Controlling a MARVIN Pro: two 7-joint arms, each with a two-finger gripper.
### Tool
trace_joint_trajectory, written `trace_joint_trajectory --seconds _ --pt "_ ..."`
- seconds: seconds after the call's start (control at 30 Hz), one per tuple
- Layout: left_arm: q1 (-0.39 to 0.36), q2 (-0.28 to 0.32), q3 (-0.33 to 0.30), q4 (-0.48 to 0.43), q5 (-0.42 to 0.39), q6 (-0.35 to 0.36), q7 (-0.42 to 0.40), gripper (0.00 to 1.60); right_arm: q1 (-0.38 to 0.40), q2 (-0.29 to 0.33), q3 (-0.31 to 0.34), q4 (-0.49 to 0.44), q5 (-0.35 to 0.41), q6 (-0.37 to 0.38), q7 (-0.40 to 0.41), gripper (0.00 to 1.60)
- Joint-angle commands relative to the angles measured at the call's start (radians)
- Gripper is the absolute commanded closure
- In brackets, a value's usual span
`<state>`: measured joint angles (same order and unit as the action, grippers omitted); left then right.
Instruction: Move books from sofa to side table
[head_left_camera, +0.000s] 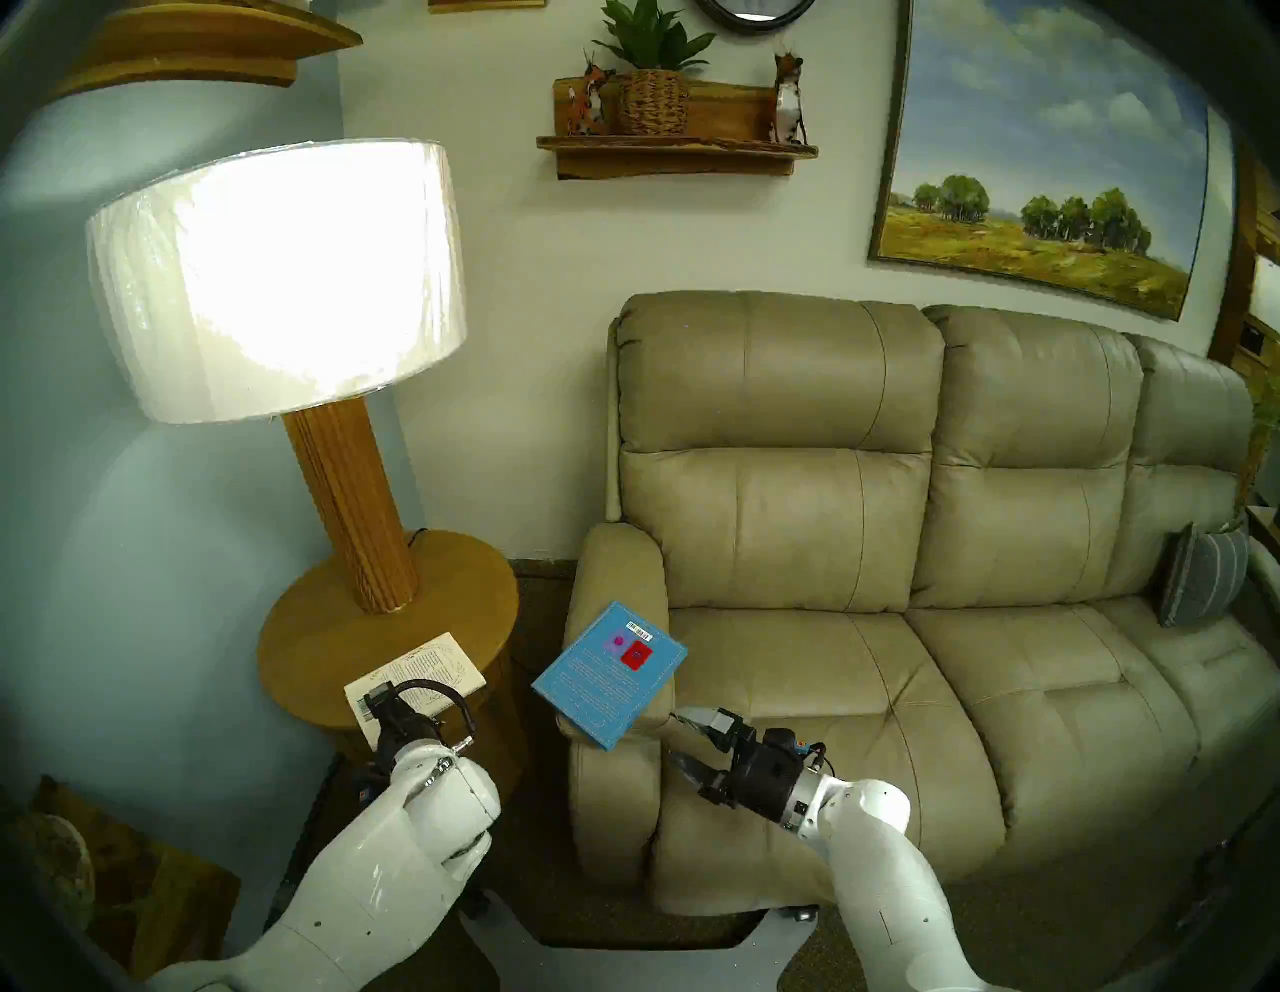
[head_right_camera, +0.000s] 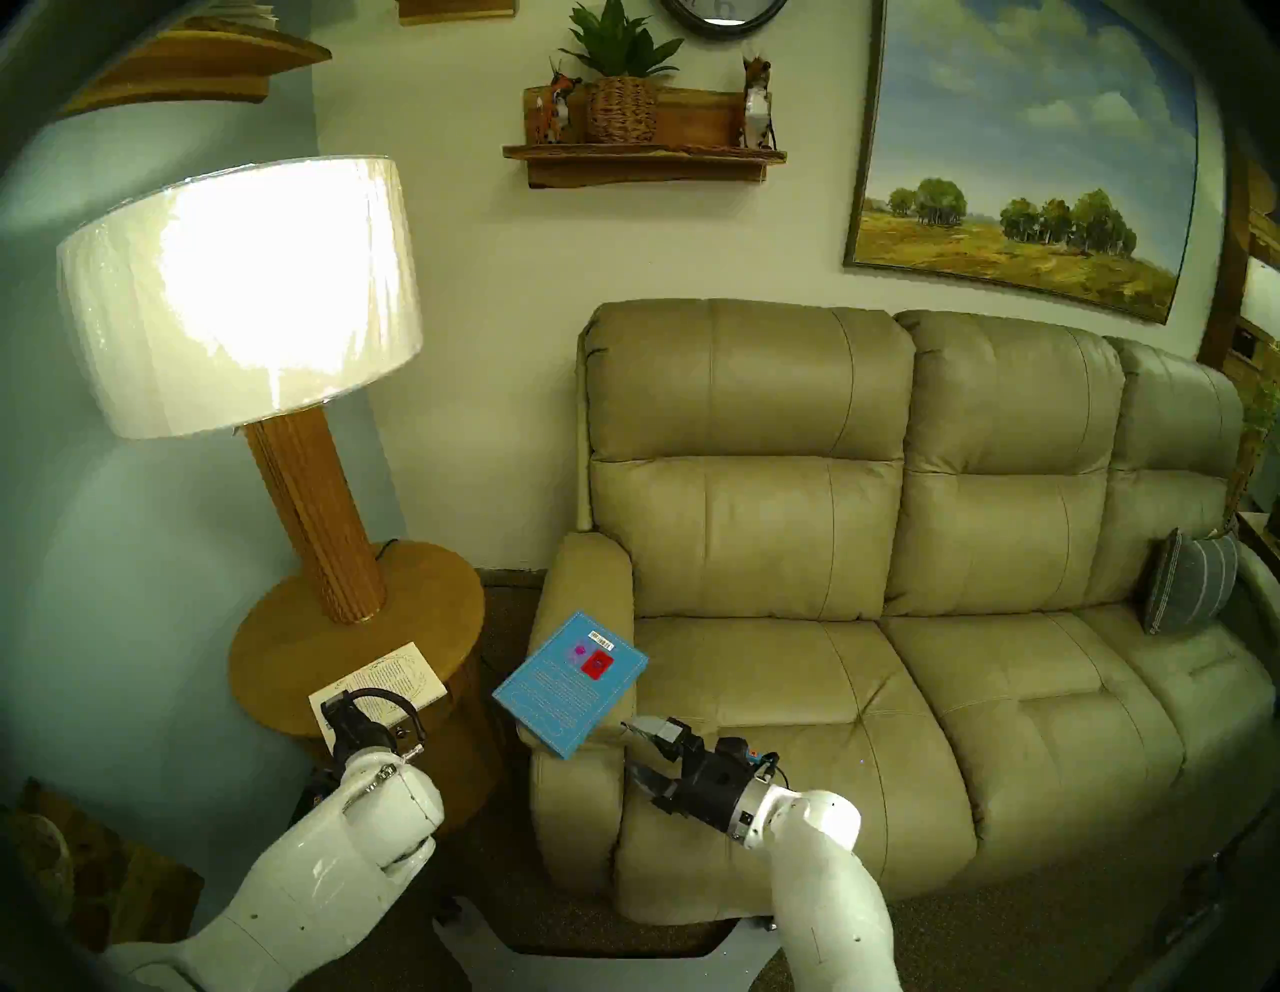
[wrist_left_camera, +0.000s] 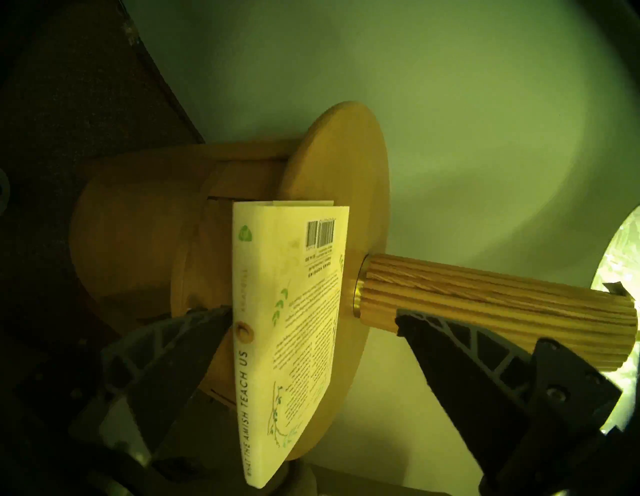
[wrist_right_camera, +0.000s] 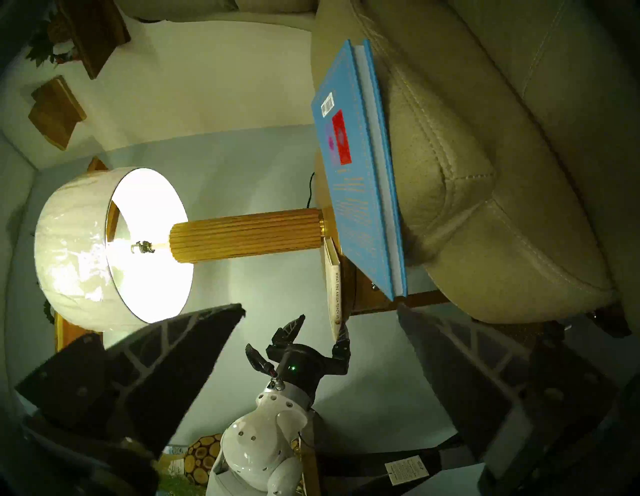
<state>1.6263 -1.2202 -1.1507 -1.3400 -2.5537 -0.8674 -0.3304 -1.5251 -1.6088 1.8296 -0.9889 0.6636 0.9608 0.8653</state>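
on armrest (head_left_camera: 609, 589), blue book (head_left_camera: 609, 675) lies diagonal, overhanging.

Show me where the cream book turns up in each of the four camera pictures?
Head stereo left: cream book lower left, on the side table, overhanging the near rim.
Head stereo right: cream book lower left likewise.
Left wrist: cream book centre, between the open fingers.
Right wrist: spine only, just below centre.
Shared landmark: the ribbed wooden lamp post.
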Motion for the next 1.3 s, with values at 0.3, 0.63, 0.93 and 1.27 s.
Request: trace_joint_trajectory --seconds 0.3,0.63,0.93,1.27 --pt "0.226 0.073 0.133 -0.083 0.041 -0.092 -0.171 0.0 0.078 -0.01 -0.03 0.071 0.011 -0.009 0.011 0.0" --pt "0.35 0.093 0.137 -0.154 0.186 -0.093 -0.348 0.0 0.14 -0.046 -0.073 0.177 -0.007 -0.032 -0.011 0.0" --pt "0.41 0.029 0.045 -0.119 0.25 -0.075 -0.464 0.0 0.189 -0.037 -0.09 0.291 -0.022 -0.075 -0.011 0.0" --pt "0.42 -0.025 -0.001 -0.087 0.25 -0.016 -0.583 0.0 0.262 -0.051 -0.089 0.395 -0.043 -0.167 -0.022 0.0"
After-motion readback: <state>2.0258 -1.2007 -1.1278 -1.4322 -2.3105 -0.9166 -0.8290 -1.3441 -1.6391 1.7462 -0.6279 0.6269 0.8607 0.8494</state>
